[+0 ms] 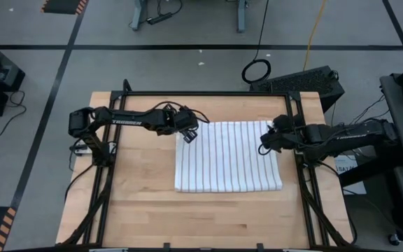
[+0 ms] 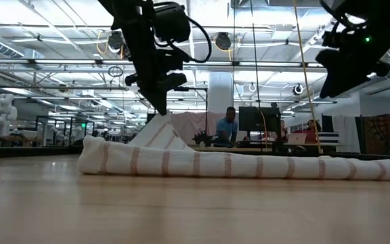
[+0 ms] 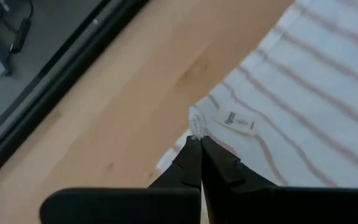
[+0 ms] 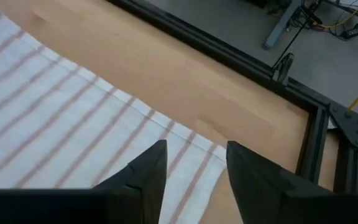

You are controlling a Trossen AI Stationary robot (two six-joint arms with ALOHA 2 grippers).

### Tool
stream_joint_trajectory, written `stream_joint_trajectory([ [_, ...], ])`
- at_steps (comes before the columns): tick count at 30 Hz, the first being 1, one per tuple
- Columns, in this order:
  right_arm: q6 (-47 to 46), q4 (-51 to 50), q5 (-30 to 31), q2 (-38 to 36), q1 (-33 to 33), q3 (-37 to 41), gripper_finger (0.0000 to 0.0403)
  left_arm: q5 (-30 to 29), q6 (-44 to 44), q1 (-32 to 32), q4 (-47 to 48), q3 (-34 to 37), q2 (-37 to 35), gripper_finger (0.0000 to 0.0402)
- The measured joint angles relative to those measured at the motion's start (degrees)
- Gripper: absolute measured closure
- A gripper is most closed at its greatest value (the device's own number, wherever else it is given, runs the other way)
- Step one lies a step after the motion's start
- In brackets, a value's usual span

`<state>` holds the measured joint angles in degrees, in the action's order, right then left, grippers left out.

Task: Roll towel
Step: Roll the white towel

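The white towel [image 1: 229, 157] with narrow dark stripes lies spread on the wooden table; in the low view it is a long flat band [image 2: 249, 166]. Its small white tag [image 3: 238, 121] sits near the far left corner. My left gripper [image 1: 186, 136] is shut on that corner. My right gripper [image 1: 264, 147] hangs open above the towel's far right corner [image 4: 213, 152] and touches nothing; in the low view it stands well clear of the cloth [image 2: 344, 71]. My left gripper pinches the towel's far left corner [image 3: 196, 126] between the tips of its two shut fingers. The fingers slant down at it from the table's left side. The corner is lifted into a small peak [image 2: 162, 129]; the remainder of the towel lies flat on the table.
A black metal frame [image 1: 187, 93] runs along the table's far edge and sides, close behind both grippers. Bare wood [image 1: 201, 217] lies between the towel and the near edge. People sit at desks [image 2: 227, 129] in the room beyond the table.
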<state>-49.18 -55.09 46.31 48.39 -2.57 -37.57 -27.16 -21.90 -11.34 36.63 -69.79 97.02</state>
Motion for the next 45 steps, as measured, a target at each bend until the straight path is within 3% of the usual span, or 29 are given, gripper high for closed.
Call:
stream_joint_trajectory([
  [7, 0.04, -7.72, 0.30, -1.40, 0.02, -6.60, 0.0248, 0.45, 0.23, -0.65, 0.52, -0.08, 0.28, 0.0402],
  [13, -6.77, -15.87, 2.09, -1.48, 0.86, -15.49, 0.0248, 2.42, -0.06, -0.65, 1.00, -0.08, 0.18, 0.0402],
  [17, -6.16, -16.32, 2.08, -1.49, 2.31, -19.22, 0.0248, 3.03, -0.10, -0.65, 2.74, -0.11, -0.34, 0.0402],
  [24, -5.23, -16.54, 1.92, -1.45, 3.67, -20.01, 0.0248, 5.14, -0.17, -0.70, 6.23, -0.11, -0.81, 0.0402],
  [34, -5.21, -16.34, 1.32, -1.45, 3.67, -19.99, 0.0248, 2.71, -0.21, -2.12, 5.94, -0.10, -0.79, 0.0399],
  [45, -2.86, -15.81, -3.17, -1.45, 3.67, -19.97, 0.0248, -0.59, -1.76, -2.57, 5.96, -0.10, -0.79, 0.0285],
])
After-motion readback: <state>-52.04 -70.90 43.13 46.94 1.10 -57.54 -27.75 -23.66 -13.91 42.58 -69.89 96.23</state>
